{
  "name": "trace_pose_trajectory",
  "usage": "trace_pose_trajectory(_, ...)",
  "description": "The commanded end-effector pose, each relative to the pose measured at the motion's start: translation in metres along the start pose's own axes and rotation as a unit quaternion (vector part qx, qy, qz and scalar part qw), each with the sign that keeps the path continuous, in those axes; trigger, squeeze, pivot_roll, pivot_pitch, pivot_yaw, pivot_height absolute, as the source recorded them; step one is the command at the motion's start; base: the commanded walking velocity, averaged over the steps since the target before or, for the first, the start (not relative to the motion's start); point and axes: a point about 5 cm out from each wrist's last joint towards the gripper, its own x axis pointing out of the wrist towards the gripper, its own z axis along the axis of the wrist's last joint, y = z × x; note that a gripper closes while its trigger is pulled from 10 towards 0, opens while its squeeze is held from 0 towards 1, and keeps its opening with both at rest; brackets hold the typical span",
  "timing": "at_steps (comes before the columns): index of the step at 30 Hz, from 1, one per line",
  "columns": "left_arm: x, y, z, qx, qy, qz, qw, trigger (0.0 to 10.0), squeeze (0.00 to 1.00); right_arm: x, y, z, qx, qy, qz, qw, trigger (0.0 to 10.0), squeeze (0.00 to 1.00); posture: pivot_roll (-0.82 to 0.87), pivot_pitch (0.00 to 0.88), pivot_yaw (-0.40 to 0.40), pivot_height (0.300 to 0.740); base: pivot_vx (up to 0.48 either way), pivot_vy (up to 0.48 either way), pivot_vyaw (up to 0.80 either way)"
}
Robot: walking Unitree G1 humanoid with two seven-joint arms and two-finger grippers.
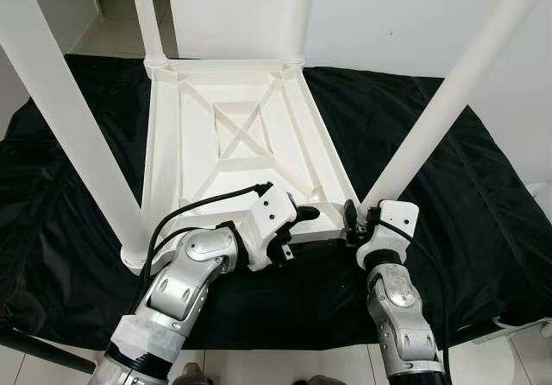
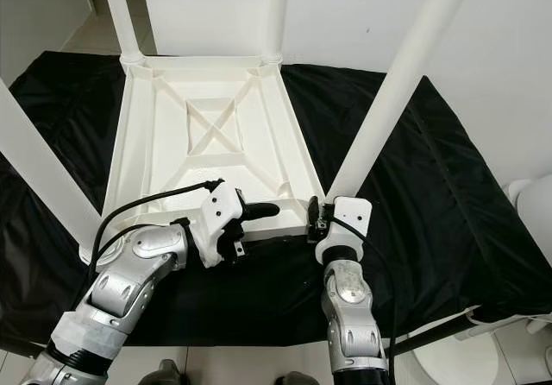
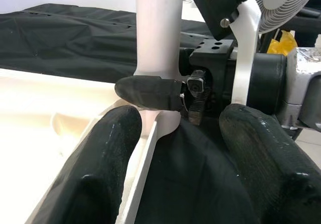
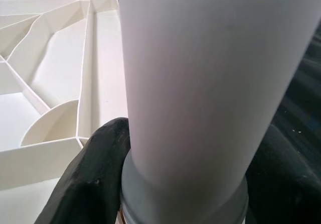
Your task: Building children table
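R gripper clamped round base of the near-right leg, fingers either side of the tube just above its grey collar; wrist view shows one black finger hard against the tube. L gripper spread apart, straddling the near rim of the tabletop, not clamping anything; the white edge runs between its two fingers, close by the same leg.

Table is upside-down on a black cloth over a raised work table, ribbed underside up, X-brace at centre. All four legs stand in corner sockets: two far, near-left leg, near-right one in hand.

Step, as I judge it: seating/tightening last leg at near-right corner.

To do it well:
- keep grip low, near collar, so force goes into the socket, not into bending the tube
- push straight along the leg's axis; any lean will bind it
- use L gripper to pin the rim down so the top doesn't slide on the cloth
- can't tell if collar is fully home; check gap at socket before letting go
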Motion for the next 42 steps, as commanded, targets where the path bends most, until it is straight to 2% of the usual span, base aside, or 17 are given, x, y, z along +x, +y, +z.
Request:
trace_pose_trajectory(1, 0.003, 0.001, 0.002, 0.000, -0.002, 0.008, 1.000, 10.0, 0.00, 0.000, 0.009, -0.001, 0.030, 0.000, -0.002, 1.000, 10.0, 0.00, 0.02, 0.010, -0.054, 0.740, 0.000, 0.000, 0.00)
trace_pose_trajectory(4, 0.004, 0.001, 0.002, 0.000, -0.002, 0.008, 1.000, 10.0, 0.00, -0.001, 0.012, 0.000, 0.031, -0.002, 0.010, 0.999, 10.0, 0.00, 0.02, 0.007, -0.054, 0.740, 0.000, 0.000, 0.00)
trace_pose_trajectory(5, 0.004, 0.001, 0.003, 0.001, -0.003, 0.008, 1.000, 10.0, 0.00, -0.004, 0.015, 0.001, 0.033, -0.009, 0.029, 0.999, 10.0, 1.00, 0.03, 0.000, -0.056, 0.740, 0.000, 0.000, 0.00)
trace_pose_trajectory(7, 0.005, 0.002, 0.003, 0.001, -0.005, 0.008, 1.000, 10.0, 0.00, -0.007, 0.016, 0.003, 0.039, -0.017, 0.050, 0.998, 10.0, 1.00, 0.03, 0.000, -0.056, 0.740, 0.000, 0.000, 0.00)
trace_pose_trajectory(13, 0.006, 0.000, 0.004, 0.002, -0.009, 0.005, 1.000, 10.0, 0.00, -0.015, 0.007, 0.010, 0.042, -0.037, 0.099, 0.994, 10.0, 1.00, 0.02, 0.000, -0.060, 0.740, 0.000, 0.000, 0.00)
trace_pose_trajectory(16, 0.007, -0.001, 0.003, 0.006, -0.009, 0.003, 1.000, 10.0, 0.00, -0.019, -0.001, 0.013, 0.024, -0.044, 0.129, 0.990, 10.0, 1.00, 0.02, 0.000, -0.061, 0.740, 0.000, 0.000, 0.00)
trace_pose_trajectory(18, 0.007, -0.001, 0.003, 0.006, -0.009, 0.003, 1.000, 10.0, 0.00, -0.019, -0.001, 0.013, 0.021, -0.046, 0.129, 0.990, 10.0, 1.00, 0.02, 0.000, -0.061, 0.740, 0.000, 0.000, 0.00)
trace_pose_trajectory(22, 0.007, 0.000, 0.002, 0.008, -0.012, 0.005, 1.000, 10.0, 0.00, -0.018, -0.013, 0.016, 0.016, -0.040, 0.168, 0.985, 10.0, 1.00, 0.02, 0.000, -0.063, 0.740, 0.000, 0.000, 0.00)
trace_pose_trajectory(23, 0.006, 0.000, 0.003, 0.008, -0.014, 0.000, 1.000, 10.0, 0.00, -0.016, -0.018, 0.018, 0.002, -0.042, 0.179, 0.983, 10.0, 0.00, 0.02, 0.000, -0.064, 0.740, 0.000, 0.000, 0.00)
trace_pose_trajectory(25, 0.005, 0.000, 0.003, 0.008, -0.015, -0.004, 1.000, 10.0, 0.00, -0.014, -0.023, 0.019, -0.009, -0.043, 0.188, 0.981, 10.0, 0.00, 0.02, 0.000, -0.066, 0.740, 0.000, 0.000, 0.00)
trace_pose_trajectory(29, 0.004, 0.001, 0.003, 0.016, -0.014, -0.011, 1.000, 10.0, 0.00, -0.007, -0.036, 0.021, -0.046, -0.034, 0.242, 0.969, 10.0, 0.00, 0.02, 0.000, -0.065, 0.740, 0.000, 0.000, 0.00)
trace_pose_trajectory(30, 0.004, 0.001, 0.003, 0.015, -0.012, -0.014, 1.000, 10.0, 0.00, -0.001, -0.040, 0.021, -0.066, -0.022, 0.273, 0.959, 10.0, 0.00, 0.02, 0.000, -0.066, 0.740, 0.000, 0.000, 0.00)
trace_pose_trajectory(31, 0.004, 0.001, 0.003, 0.015, -0.012, -0.014, 1.000, 10.0, 0.00, -0.001, -0.040, 0.021, -0.066, -0.022, 0.273, 0.959, 10.0, 0.00, 0.02, 0.000, -0.066, 0.740, 0.000, 0.000, 0.00)
trace_pose_trajectory(32, 0.005, 0.001, 0.003, 0.014, -0.013, -0.014, 1.000, 10.0, 0.00, 0.003, -0.042, 0.020, -0.078, -0.014, 0.292, 0.953, 10.0, 0.00, 0.03, 0.000, -0.070, 0.740, 0.000, 0.000, 0.00)
trace_pose_trajectory(36, 0.006, 0.001, 0.003, 0.014, -0.013, -0.014, 1.000, 10.0, 0.00, 0.005, -0.043, 0.020, -0.088, -0.011, 0.300, 0.950, 10.0, 0.00, 0.03, 0.000, -0.070, 0.740, 0.000, 0.000, 0.00)
trace_pose_trajectory(39, 0.008, 0.002, 0.004, 0.015, -0.016, -0.014, 1.000, 10.0, 0.00, 0.014, -0.044, 0.019, -0.108, 0.004, 0.335, 0.936, 10.0, 0.00, 0.03, 0.000, -0.068, 0.740, 0.000, 0.000, 0.00)
trace_pose_trajectory(42, 0.008, 0.002, 0.004, 0.015, -0.016, -0.014, 1.000, 10.0, 0.00, 0.016, -0.045, 0.019, -0.110, 0.006, 0.340, 0.934, 10.0, 0.00, 0.03, 0.000, -0.068, 0.740, 0.000, 0.000, 0.00)
